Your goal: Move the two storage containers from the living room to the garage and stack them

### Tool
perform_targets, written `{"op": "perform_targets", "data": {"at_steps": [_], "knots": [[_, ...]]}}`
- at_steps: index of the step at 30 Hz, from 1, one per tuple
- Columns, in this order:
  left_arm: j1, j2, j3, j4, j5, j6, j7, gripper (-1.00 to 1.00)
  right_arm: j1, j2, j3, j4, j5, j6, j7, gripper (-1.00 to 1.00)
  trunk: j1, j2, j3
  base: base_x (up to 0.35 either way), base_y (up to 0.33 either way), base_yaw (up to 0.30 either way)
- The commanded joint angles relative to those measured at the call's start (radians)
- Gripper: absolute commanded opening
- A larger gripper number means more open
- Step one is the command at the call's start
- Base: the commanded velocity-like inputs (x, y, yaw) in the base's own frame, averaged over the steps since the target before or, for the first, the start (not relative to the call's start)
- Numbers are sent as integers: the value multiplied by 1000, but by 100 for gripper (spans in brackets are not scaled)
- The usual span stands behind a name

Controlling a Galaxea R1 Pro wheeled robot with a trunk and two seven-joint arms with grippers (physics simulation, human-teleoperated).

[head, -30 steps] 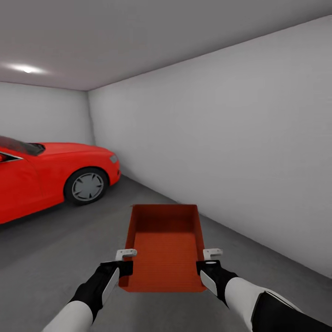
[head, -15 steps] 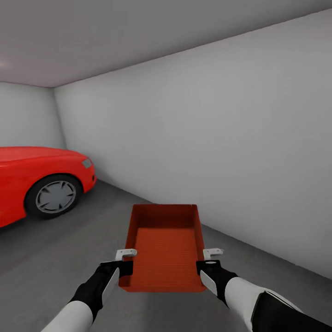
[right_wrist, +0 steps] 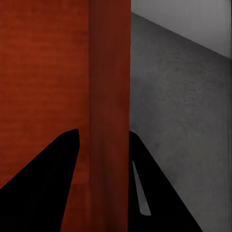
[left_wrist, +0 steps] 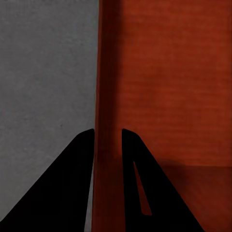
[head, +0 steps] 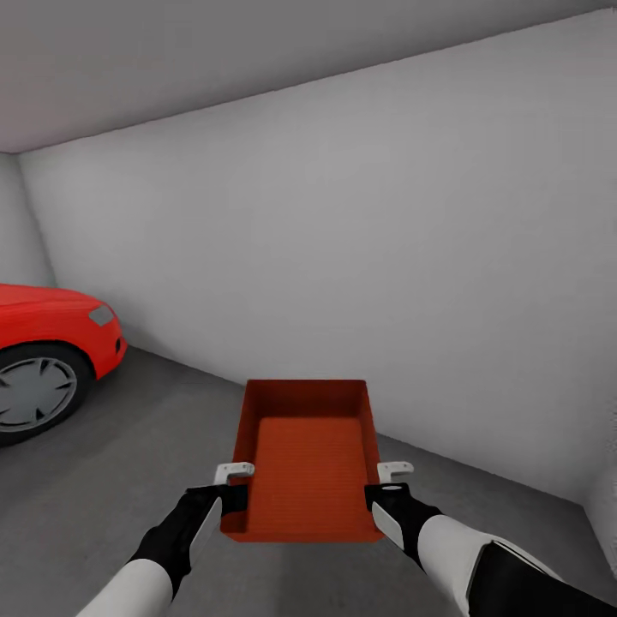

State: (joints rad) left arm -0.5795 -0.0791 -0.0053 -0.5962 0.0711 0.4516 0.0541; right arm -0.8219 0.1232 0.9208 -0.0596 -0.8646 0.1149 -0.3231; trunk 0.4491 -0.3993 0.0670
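One orange-red storage container [head: 308, 463] hangs in front of me above the grey concrete floor [head: 103, 488] of the garage, open side up and empty. My left gripper [head: 233, 493] is shut on its left wall near the close end. My right gripper [head: 384, 490] is shut on its right wall. In the left wrist view the ribbed wall [left_wrist: 107, 87] runs between the dark fingers [left_wrist: 72, 183] of the left gripper [left_wrist: 108, 135]. In the right wrist view the other wall [right_wrist: 108, 72] is pinched by the right gripper [right_wrist: 104, 133]. The second container is out of view.
A plain white wall [head: 343, 257] stands close ahead, running from far left to near right. A red car [head: 43, 343] is parked at the left, its front wheel [head: 30, 390] showing. Another wall starts at the bottom right corner [head: 604, 523].
The whole view has swung to the right: the car has slid toward the left edge and the wall now faces me more squarely. The container and both grippers keep their place in the view.
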Motion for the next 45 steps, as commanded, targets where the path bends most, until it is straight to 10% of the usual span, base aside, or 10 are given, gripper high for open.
{"op": "perform_targets", "data": {"at_steps": [1, 45], "knots": [[1, 1, -54, 0, -36, 4, 10, -100, -6, 0, -4, 0, 9, 6, -28, -100, 1, -1, -1, 322, 0, -289], [1, 0, -56, -10, -36, 4, 10, -100, -6, 0, -4, 0, 9, 6, -28, -100, 1, -1, -1, 298, 0, -288]]}}
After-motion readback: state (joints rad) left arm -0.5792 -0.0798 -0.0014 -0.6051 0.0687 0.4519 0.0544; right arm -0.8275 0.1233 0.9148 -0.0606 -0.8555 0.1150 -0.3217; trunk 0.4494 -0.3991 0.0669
